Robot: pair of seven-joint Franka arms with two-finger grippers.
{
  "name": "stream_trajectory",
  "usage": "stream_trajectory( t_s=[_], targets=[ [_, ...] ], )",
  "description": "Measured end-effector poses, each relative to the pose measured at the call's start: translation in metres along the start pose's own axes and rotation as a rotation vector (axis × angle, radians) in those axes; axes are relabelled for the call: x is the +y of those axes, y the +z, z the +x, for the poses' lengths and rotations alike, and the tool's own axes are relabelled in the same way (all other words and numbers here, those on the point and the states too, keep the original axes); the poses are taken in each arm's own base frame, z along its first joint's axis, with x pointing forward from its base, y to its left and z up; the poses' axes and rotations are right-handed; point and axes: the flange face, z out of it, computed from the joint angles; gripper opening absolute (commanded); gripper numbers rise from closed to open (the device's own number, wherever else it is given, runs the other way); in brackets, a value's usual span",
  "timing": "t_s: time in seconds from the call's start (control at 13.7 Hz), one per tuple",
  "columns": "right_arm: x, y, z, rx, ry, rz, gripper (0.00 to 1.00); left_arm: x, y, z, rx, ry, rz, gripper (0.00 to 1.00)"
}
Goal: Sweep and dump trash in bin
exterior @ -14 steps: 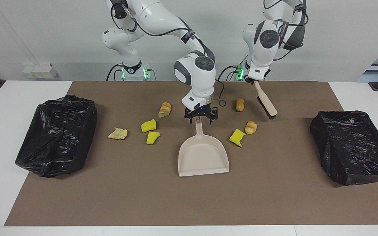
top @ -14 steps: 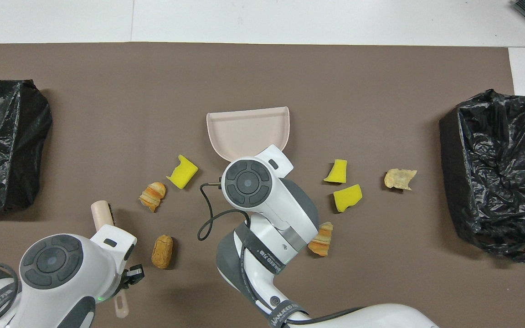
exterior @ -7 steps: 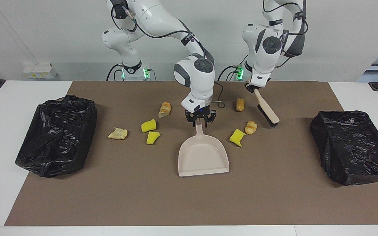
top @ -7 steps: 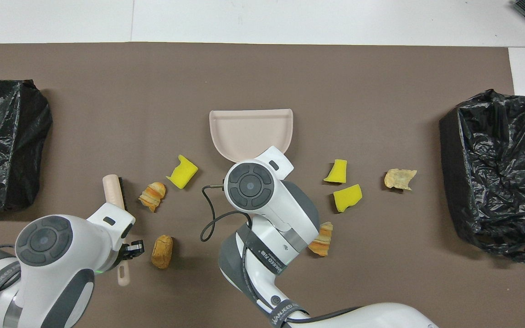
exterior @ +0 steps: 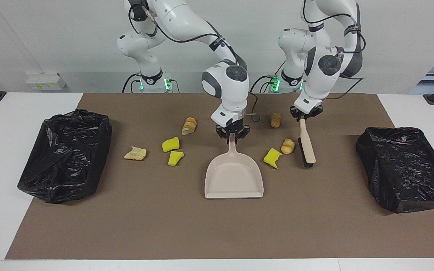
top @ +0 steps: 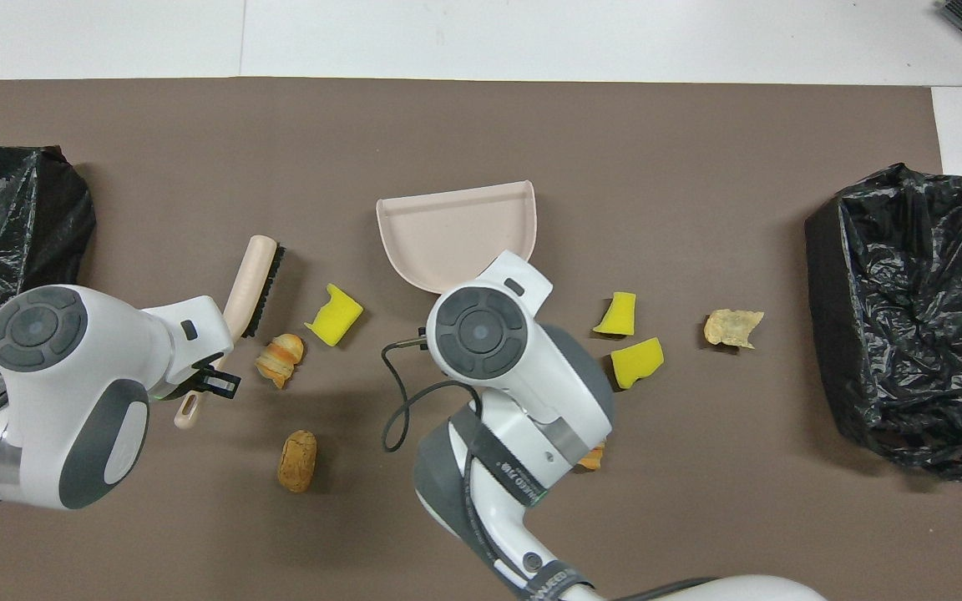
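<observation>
Bright, even light from above, soft short shadows, faint sheen on black bags (exterior: pixel 66 154), sharp focus throughout.

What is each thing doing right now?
Dustpan: just above the mat, empty, handle held by right gripper.
Brush: held by left gripper, bristle end down by a bread piece.
Trash scraps: loose on the mat, unswept.
Two bins: open, lined with black bags.
</observation>
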Motion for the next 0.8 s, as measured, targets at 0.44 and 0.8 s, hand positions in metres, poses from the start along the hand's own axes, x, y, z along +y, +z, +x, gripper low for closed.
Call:
stream_trajectory(
  t_s=[0.44, 0.8],
  targets=[
    [0.143, -0.031, 0.036, -0.068, -0.525, -0.017, 0.00, -0.009, 0.003, 0.040, 0.049, 0.321, 0.025, 0.00],
    [0.193, -0.021, 0.043, -0.095, -0.933, 0.003, 0.00, 0.001, 0.019, 0.022, -0.073, 0.423, -0.023, 0.00]
  ],
)
